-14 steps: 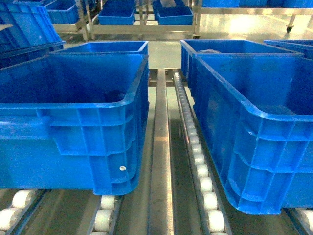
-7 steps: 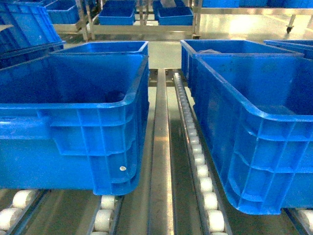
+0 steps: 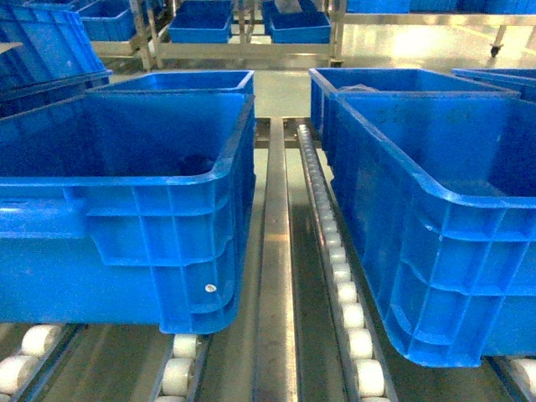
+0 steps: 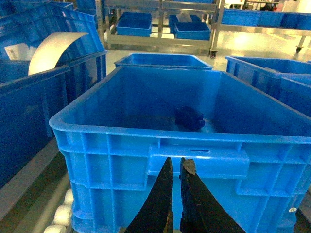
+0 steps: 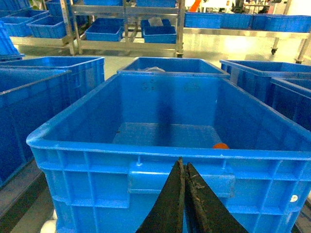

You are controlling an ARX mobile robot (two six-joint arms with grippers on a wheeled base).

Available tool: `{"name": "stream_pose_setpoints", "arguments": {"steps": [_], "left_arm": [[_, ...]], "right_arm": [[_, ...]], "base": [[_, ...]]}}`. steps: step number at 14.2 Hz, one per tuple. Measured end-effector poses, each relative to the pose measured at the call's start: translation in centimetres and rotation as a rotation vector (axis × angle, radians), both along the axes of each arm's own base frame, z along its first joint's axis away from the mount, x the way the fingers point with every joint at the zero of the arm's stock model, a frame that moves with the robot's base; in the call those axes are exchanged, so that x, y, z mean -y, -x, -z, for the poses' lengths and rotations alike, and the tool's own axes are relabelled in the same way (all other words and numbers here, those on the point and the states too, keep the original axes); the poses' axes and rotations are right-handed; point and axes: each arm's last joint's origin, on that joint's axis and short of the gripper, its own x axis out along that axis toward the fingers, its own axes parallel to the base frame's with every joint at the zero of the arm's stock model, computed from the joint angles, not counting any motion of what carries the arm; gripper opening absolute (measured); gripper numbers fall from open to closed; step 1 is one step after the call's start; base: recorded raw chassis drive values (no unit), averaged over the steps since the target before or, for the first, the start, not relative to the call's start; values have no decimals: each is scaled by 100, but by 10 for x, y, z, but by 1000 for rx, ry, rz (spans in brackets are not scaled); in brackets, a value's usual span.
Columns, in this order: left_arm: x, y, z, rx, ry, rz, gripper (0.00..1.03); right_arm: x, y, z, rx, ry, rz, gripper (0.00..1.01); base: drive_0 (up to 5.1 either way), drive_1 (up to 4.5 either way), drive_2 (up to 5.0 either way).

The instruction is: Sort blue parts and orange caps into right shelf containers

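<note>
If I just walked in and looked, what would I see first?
Blue everywhere: two big blue bins, the left bin and the right bin, sit side by side on a roller track. Peek inside and the left one holds a dark blue part, while the right one holds a little orange cap near its front right corner. The black left gripper and right gripper point at them, empty.

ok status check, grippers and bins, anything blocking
Left gripper shut, empty, outside deep blue plastic bin holding dark blue part. Right gripper shut, empty, before bin with orange cap. Nothing blocking.
</note>
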Motion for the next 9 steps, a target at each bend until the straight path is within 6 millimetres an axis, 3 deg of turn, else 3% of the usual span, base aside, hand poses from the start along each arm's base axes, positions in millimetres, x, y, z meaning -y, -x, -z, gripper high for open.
{"name": "stream_pose_setpoints", "arguments": {"steps": [9], "left_arm": [[0,24,-6,26,0,0,2]], "right_arm": [[0,21,-3,15,0,0,2]], "base": [[0,0,0]]}}
